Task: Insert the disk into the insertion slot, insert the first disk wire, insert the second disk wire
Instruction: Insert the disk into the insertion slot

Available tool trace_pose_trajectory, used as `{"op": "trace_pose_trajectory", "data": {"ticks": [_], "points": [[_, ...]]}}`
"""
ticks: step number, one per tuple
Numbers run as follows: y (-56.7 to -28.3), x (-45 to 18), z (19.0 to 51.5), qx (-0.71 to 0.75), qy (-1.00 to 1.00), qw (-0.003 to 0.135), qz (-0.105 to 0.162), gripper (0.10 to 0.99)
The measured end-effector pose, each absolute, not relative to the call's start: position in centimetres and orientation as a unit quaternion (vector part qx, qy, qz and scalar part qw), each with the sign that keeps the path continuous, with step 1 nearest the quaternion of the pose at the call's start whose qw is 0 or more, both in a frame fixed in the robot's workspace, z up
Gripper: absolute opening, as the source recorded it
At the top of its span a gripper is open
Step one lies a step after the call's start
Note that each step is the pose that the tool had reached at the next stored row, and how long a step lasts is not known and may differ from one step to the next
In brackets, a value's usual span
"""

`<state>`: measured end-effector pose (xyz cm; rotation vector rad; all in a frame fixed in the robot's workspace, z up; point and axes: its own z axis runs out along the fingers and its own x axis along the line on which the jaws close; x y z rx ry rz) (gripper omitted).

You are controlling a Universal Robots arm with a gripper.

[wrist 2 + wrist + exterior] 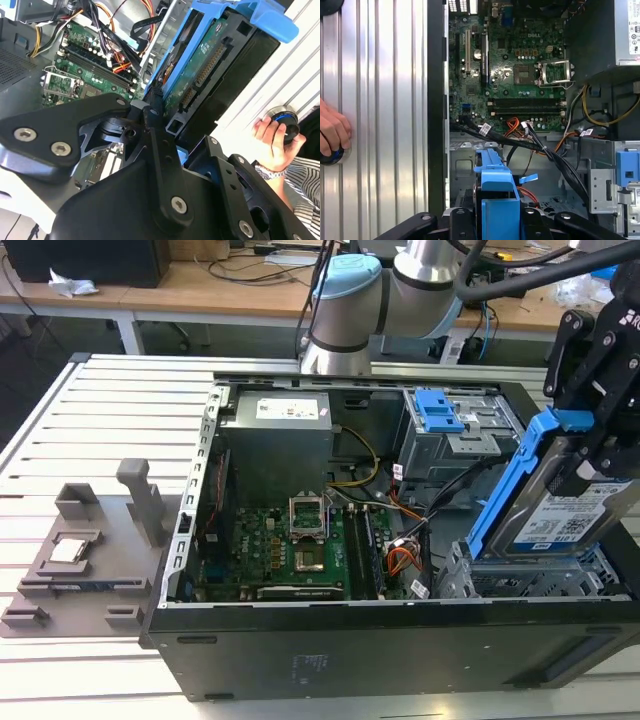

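Observation:
My gripper is shut on the disk, a flat drive with a white-and-blue label in a bright blue carrier. The disk hangs tilted, its lower edge just above the insertion slot, the low grey perforated cage at the exterior view's right front of the open computer case. In the second wrist view the black fingers clamp the disk by its edge. The first wrist view looks down past the carrier to the slot's metal. Loose black wires run across the case beside the slot.
A taller grey cage with a blue latch stands behind the slot. The motherboard and power supply occupy the case's left. A person's hand rests on a black knob on the ribbed table. A grey fixture lies at the left.

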<state>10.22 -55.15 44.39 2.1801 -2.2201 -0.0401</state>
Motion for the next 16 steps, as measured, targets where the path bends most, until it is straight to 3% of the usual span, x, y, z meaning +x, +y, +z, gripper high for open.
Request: {"op": "trace_pose_trajectory", "data": {"ticks": [16], "points": [[-54.6, 10.4, 42.1, 0.701, -0.713, 0.015, -0.013, 0.361]]}}
